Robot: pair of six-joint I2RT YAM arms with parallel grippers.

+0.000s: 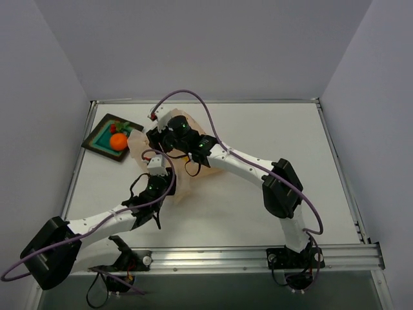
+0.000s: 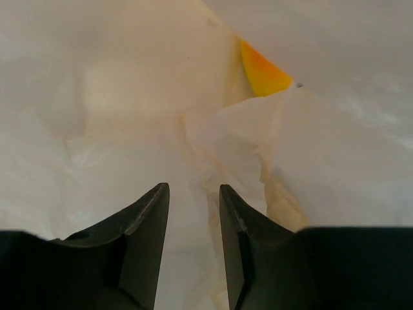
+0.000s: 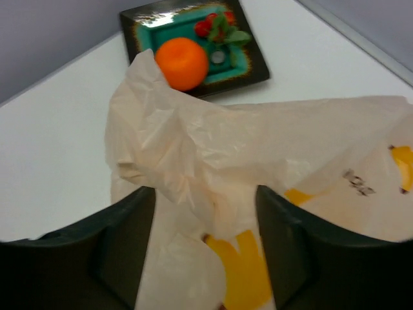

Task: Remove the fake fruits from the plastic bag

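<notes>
Yellow-orange oval fruit (image 2: pixel 261 74) inside plastic bag (image 3: pixel 258 148), only glossy wedge visible, long axis cannot tell. Lies at 1 o'clock from left gripper (image 2: pixel 191 188), jaws narrow, holding nothing; this arm nearer. Right gripper (image 3: pixel 203 190) jaws wide, over bag fold. Round orange fruit (image 3: pixel 182 62) and red fruit (image 3: pixel 216 26) in tray (image 3: pixel 258 68), 10 o'clock on bench (image 1: pixel 258 206).

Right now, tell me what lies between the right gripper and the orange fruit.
A raised fold of the plastic bag, seen in the right wrist view.

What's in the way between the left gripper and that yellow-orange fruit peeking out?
A crumpled fold of the plastic bag lies between the left gripper and the yellow-orange fruit, hiding all but a wedge.
</notes>
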